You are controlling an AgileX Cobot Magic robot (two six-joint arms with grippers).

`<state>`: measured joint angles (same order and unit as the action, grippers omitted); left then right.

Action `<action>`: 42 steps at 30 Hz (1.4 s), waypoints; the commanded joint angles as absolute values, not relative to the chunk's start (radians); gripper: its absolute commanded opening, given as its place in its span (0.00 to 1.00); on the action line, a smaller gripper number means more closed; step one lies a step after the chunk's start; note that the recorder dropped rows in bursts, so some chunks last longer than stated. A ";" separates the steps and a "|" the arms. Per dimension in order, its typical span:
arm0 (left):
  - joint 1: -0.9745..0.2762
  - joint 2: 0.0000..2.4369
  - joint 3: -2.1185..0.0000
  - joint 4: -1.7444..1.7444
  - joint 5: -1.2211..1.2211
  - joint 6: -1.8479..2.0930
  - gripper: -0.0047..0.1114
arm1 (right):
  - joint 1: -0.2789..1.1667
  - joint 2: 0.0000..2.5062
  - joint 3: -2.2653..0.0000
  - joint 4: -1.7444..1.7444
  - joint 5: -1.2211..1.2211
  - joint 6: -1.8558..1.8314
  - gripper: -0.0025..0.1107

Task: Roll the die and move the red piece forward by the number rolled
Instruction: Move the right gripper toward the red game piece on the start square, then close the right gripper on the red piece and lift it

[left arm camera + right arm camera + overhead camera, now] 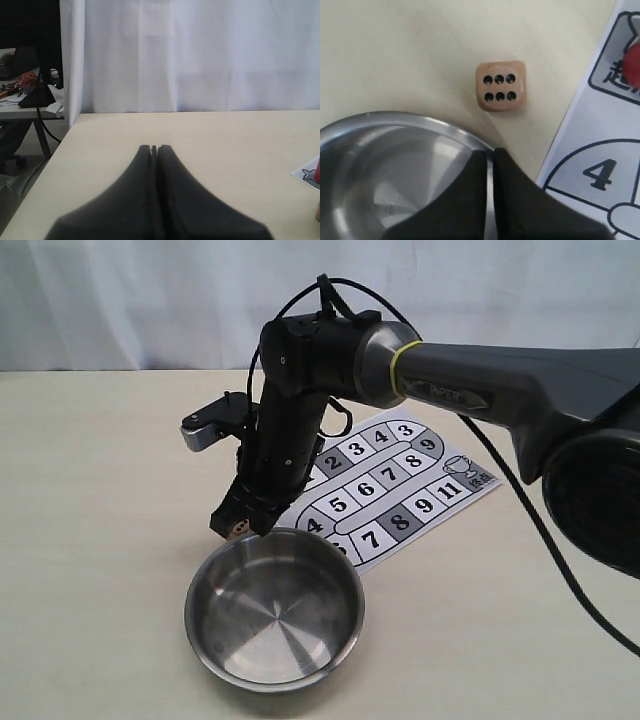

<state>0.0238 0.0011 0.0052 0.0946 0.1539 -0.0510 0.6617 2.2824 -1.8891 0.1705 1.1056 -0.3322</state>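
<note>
Right gripper (490, 153) pressed shut and empty at the steel bowl's (375, 150) rim.
To take the die (500, 86), I'd spread the jaws and close squarely on two flat faces, since its rounded wooden corners could slip. It lies six-up on the matte table (395, 50) just beside the polished bowl; the red piece (633, 67) stands on the printed paper board (580, 120).

Dark grey right arm (520, 390) — matte, bulky casing.
A yellow ring (398, 362) bands it well up from the right gripper (240, 525); black cables (545, 527) loop alongside; fingers (520, 200) plain black.
</note>
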 commanded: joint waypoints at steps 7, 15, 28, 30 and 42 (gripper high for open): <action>0.024 0.000 0.000 0.092 0.144 -0.053 0.04 | 0.656 2.251 -1.900 0.133 1.048 -0.345 0.06; 0.024 0.000 0.000 0.092 0.144 -0.053 0.04 | 0.585 2.233 -1.919 0.120 0.922 -0.276 0.26; 0.024 0.000 0.000 0.092 0.144 -0.053 0.04 | 0.538 2.297 -1.919 0.157 0.716 -0.229 0.62; 0.024 0.000 0.000 0.092 0.142 -0.053 0.04 | 0.536 2.322 -1.919 0.157 0.701 -0.229 0.62; 0.024 0.000 0.000 0.092 0.142 -0.053 0.04 | 0.538 2.367 -1.919 0.175 0.682 -0.227 0.62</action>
